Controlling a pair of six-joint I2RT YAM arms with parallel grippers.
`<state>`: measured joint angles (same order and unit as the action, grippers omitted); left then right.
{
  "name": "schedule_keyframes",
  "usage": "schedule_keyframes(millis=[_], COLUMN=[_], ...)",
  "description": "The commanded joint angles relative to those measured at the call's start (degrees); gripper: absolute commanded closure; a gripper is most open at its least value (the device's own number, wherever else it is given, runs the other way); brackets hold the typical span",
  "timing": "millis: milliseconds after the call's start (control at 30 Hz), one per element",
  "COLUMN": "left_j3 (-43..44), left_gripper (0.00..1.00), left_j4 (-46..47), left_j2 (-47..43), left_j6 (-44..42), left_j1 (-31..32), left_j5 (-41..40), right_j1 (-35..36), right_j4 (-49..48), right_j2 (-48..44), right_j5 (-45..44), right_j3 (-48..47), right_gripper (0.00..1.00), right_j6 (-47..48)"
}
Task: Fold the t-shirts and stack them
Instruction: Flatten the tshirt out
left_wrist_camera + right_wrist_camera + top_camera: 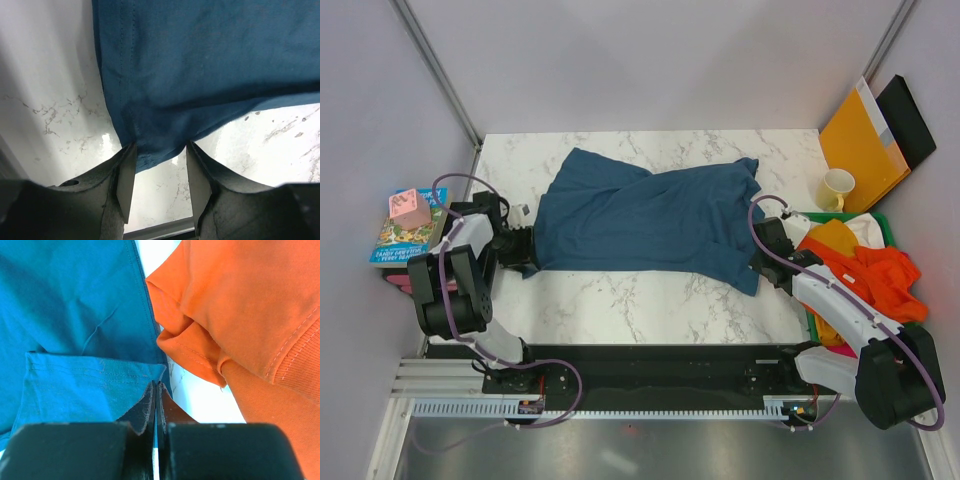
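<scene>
Cloth fills most of what my right wrist sees. The teal t-shirt lies spread across the middle of the marble surface. In the overhead view its long axis runs from 9 o'clock to 3 o'clock; I cannot tell which end carries the collar.

My left fingers sit at its 9 o'clock end and stand apart. A stitched corner of the shirt dips just between their tips, with bare surface showing in the gap below it. My right fingers are at the shirt's 3 o'clock end, by its 5 o'clock corner, pressed together. A folded, stitched edge of the teal cloth meets their tips from 10 o'clock, but I cannot tell whether any of it is pinched between them. At 1 o'clock from those tips the orange t-shirt bunches close against the teal one.

Overhead, that orange shirt lies heaped in a green bin at the 3 o'clock edge of the surface, with a yellow t-shirt at its 10 o'clock side. A pale mug stands just past the bin at 12 o'clock.
</scene>
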<state>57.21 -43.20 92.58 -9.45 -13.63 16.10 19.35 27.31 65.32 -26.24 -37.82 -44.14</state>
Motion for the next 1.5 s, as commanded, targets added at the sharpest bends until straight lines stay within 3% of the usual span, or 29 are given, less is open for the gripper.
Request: schedule_keyframes(millis=[0,167,333,433,633,900,967,1100,1200,1300,1467], left_j3=[1.59,1.68,1.33,1.06,0.8,1.85,1.68,1.15,0.71,0.62,0.88], left_gripper=[0.48,0.51,0.67,0.68,0.44,0.45,0.5,0.81,0.93,0.98,0.98], left_j4=[0.05,-0.13,-0.13,-0.22,-0.48,-1.27,-1.36,-1.45,-1.27,-1.27,-1.36], left_j2=[1.46,2.96,3.66,4.1,2.61,6.21,7.17,8.41,8.24,7.89,5.78], left_j6=[-1.62,-1.62,-1.8,-2.15,-2.32,-2.59,-2.59,-2.68,-3.11,-3.29,-3.73], left_j1=[0.0,0.0,-0.08,-0.08,0.0,0.0,0.0,0.0,0.09,0.0,0.01], left_j5=[-2.47,-4.14,-4.85,-5.9,-6.78,-8.36,-8.89,-9.51,-9.07,-8.54,-5.65], right_j1=[0.25,0.25,0.25,0.25,0.25,0.25,0.33,0.25,0.16,0.25,0.25], right_j4=[-1.38,-1.56,-1.56,-1.56,-1.73,-2.09,-2.0,-2.17,-2.35,-2.61,-3.05], right_j2=[-0.28,0.16,0.33,0.42,0.42,0.07,-0.02,0.33,0.6,1.12,1.13], right_j5=[-0.83,-0.92,-1.09,-1.09,-1.01,-0.83,-1.09,-1.36,-1.18,-0.92,-0.66], right_j3=[0.47,0.47,0.03,0.03,0.29,1.0,1.08,1.17,1.09,0.82,0.56], right_gripper=[1.0,1.0,1.0,1.0,1.0,1.0,1.0,1.0,1.0,1.0,1.0], right_j6=[-0.24,-0.42,-0.24,-0.33,-0.42,-0.51,-0.42,-0.42,-0.42,-0.51,-0.07])
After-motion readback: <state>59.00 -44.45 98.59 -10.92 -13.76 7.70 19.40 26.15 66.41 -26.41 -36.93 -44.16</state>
